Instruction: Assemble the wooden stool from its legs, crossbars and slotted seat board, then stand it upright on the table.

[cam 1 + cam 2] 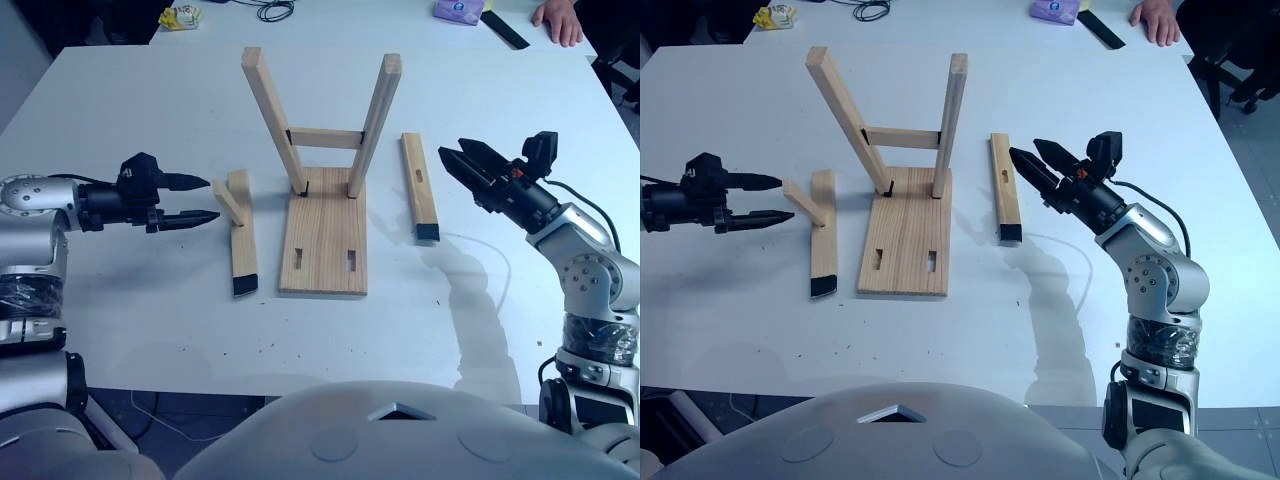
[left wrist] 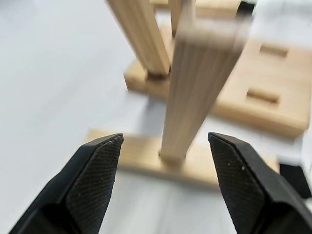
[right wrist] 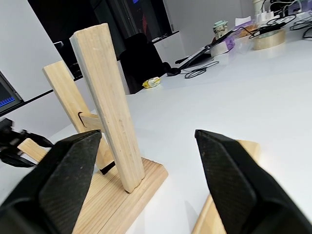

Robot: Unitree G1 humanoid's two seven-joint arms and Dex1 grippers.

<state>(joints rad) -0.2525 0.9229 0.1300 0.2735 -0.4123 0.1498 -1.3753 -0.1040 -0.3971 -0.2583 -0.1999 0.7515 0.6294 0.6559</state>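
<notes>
Up close, crossbar (image 2: 195,87) rising from loose leg (image 2: 139,157), left jaws spread.

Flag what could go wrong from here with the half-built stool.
1. The two standing legs look tilted in the seat board; a knock from either arm could topple them.
2. The open left gripper is beside the lying leg, whose crossbar stub sticks up; grasping the stub might twist it loose.
3. The loose leg by the open right gripper must meet that stub and an empty slot together, so it could jam.
</notes>
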